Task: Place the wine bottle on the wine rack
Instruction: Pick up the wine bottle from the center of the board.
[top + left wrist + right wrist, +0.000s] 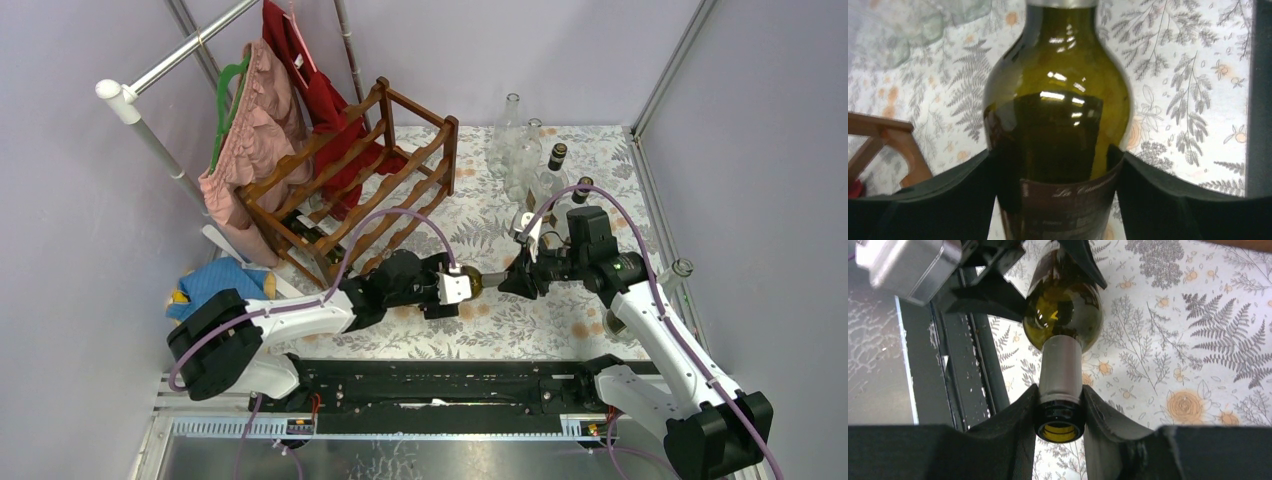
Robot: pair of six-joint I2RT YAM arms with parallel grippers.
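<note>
As it hung tilted above the table (pixel 560 325), the bottle (pixel 1055 100) was entered by us as lying between two tools, nowhere near its place.

- Right gripper (pixel 1060 407): fingers clamped on the neck, just behind the open mouth.
- Left gripper (pixel 1055 167): fingers set wide on either side of the labelled body. We could not tell whether they pressed it or only flanked it.
- Rack (pixel 350 180): far left of the table, well apart from the bottle. The left arm (pixel 395 280) lay between the two, its elbow near the rack's near corner.
- Clear bottles (pixel 515 145): grouped at the far right, beyond the right gripper.
- Pink garment (pixel 250 130) and red garment (pixel 310 80): hung from a rail, draped against the rack's far side.
- Blue toy (pixel 205 285): at the left edge, beside the left arm's base.
</note>
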